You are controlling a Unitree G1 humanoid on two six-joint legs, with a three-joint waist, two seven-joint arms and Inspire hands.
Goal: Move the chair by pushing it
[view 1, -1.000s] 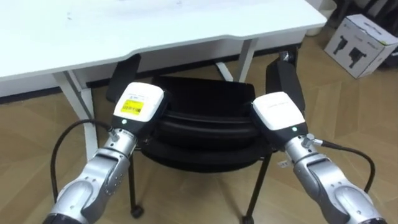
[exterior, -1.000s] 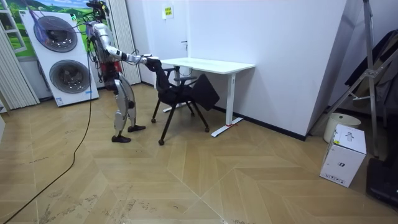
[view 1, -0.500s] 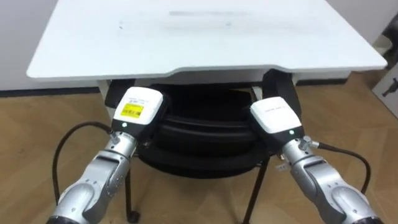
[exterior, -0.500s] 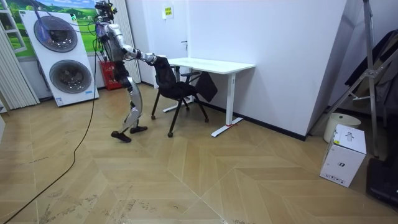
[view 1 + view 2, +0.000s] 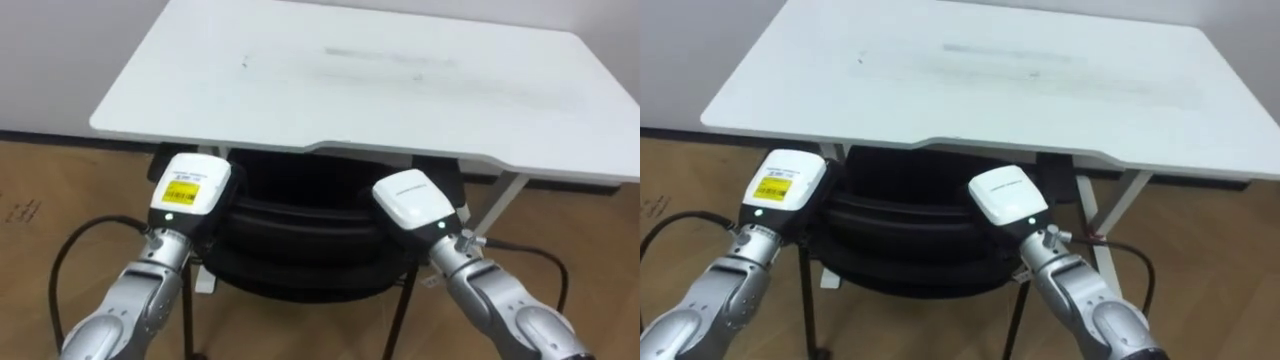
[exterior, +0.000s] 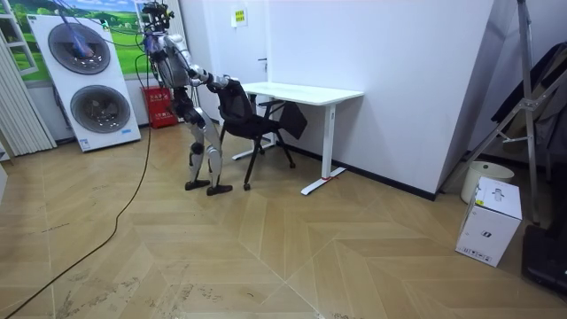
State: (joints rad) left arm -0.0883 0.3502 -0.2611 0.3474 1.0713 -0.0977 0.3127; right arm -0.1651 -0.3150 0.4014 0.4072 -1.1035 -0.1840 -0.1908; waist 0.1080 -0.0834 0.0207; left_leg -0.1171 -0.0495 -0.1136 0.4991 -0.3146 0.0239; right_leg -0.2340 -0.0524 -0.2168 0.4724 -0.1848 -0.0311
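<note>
Black chair (image 5: 300, 262) half under tabletop (image 5: 370, 85); left hand (image 5: 190, 188), right hand (image 5: 412, 198) on backrest (image 5: 300, 212), grip unreadable. Skewed push probably jams it on table leg (image 5: 503, 192).

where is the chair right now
In the eye views the black chair sits centre, partly under the white desk, between the left hand and right hand.

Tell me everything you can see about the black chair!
The chair is black all over, with a curved, ridged backrest that looks like plastic and thin dark metal legs. It stands upright on the wooden floor, with its seat tucked under the white desk. The left robot hand and the right robot hand are set against the top of the backrest, one near each end.
</note>
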